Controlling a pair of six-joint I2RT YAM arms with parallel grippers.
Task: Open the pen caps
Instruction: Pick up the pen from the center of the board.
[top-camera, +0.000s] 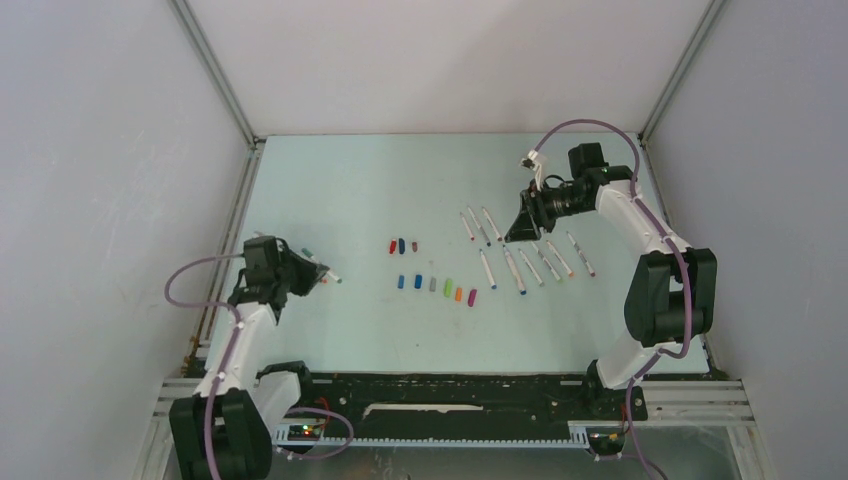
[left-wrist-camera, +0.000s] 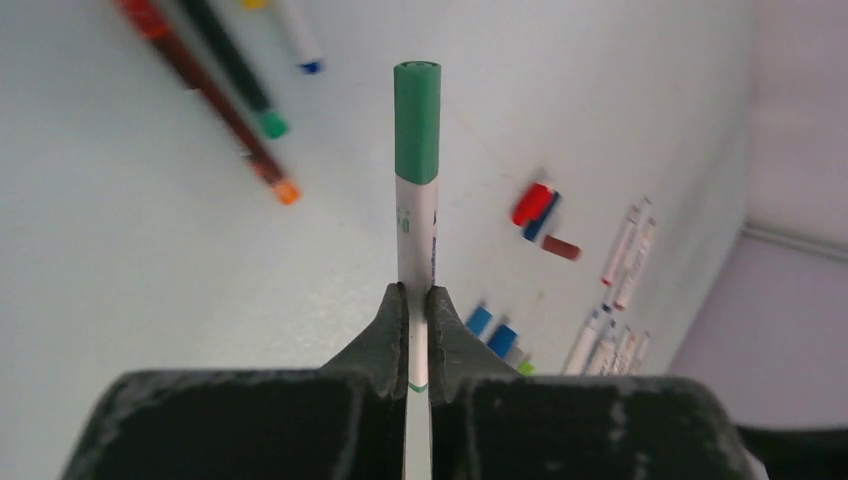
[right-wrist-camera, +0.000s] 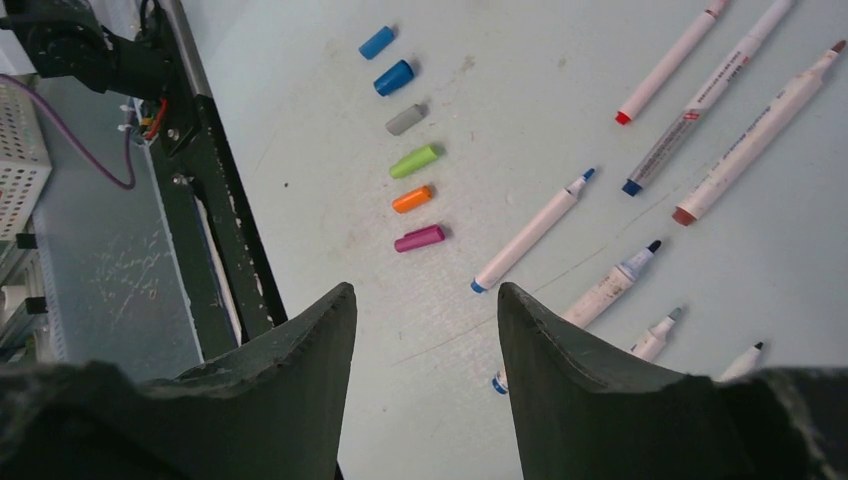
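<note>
Our left gripper (left-wrist-camera: 418, 293) is clamping a pen (left-wrist-camera: 416, 235) with its green cap (left-wrist-camera: 417, 120) on, while our right gripper (right-wrist-camera: 425, 296) is hanging with jaws apart over uncapped pens (right-wrist-camera: 530, 232) beside loose caps (right-wrist-camera: 414, 160) on the table (right-wrist-camera: 300, 100).

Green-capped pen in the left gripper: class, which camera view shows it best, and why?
Left wrist view: the green-capped pen fills the centre, cap on, clamped by the left gripper. Top external shows that spot tiny, the pen hard to pick out; right wrist does not show it.
</note>
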